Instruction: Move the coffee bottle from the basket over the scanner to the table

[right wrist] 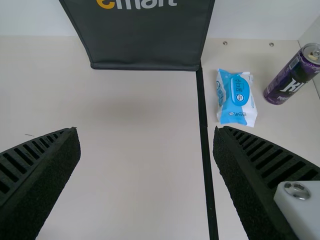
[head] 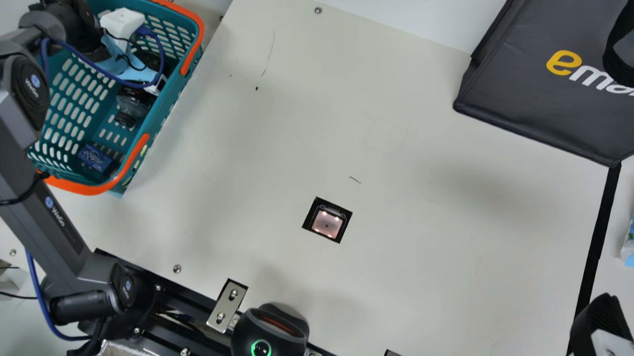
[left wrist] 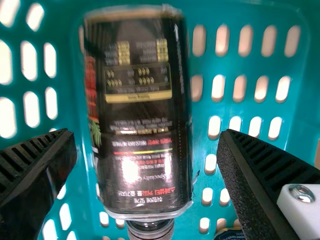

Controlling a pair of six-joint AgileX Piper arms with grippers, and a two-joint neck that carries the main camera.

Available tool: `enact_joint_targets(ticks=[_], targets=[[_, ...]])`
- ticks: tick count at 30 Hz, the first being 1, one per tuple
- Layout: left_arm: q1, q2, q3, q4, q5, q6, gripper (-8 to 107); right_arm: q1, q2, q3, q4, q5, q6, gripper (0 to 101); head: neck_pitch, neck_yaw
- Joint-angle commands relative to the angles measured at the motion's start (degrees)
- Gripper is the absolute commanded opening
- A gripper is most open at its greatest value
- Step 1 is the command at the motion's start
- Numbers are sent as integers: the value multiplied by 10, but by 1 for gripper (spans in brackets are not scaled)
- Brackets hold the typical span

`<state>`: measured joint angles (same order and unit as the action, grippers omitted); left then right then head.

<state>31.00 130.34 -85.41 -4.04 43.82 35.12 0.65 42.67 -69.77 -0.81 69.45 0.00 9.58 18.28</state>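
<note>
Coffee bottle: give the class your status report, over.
Left hand open over coffee bottle, not gripping; right hand open over table. Bottle in basket. Blue packet also inside, apart from bottle.

Left arm (head: 61, 225): grey links, black joints (head: 125, 287), round blue-white badges (head: 35, 81), blue cable (head: 35, 286). Right gripper (head: 604, 305): black ribbed fingers (right wrist: 35, 175), white block (right wrist: 302, 207), screws (right wrist: 297, 189).

The basket (head: 177, 99) is smooth plastic with a soft sheen. The bottle (left wrist: 140, 125) has a glossy wrap and a cap (left wrist: 151, 234) that looks like metal. The worktop (head: 399, 256) is smooth and matt. The bag (head: 513, 101) looks like matt coated cloth. The can (right wrist: 290, 77) is glossy metal, the pack (right wrist: 235, 102) crinkled plastic film.
</note>
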Motion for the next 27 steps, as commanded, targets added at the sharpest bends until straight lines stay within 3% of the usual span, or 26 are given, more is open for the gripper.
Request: enact_joint_targets(ticks=[1, 18, 27], targets=[[1, 4, -1, 0, 2, -2, 90, 0, 0, 0, 0, 0, 0, 95, -17, 1], [3, 21, 6, 17, 28, -22, 90, 0, 0, 0, 0, 0, 0, 95, -17, 1], [2, 17, 16, 15, 21, -30, 30, 0, 0, 0, 0, 0, 0, 95, -17, 1]])
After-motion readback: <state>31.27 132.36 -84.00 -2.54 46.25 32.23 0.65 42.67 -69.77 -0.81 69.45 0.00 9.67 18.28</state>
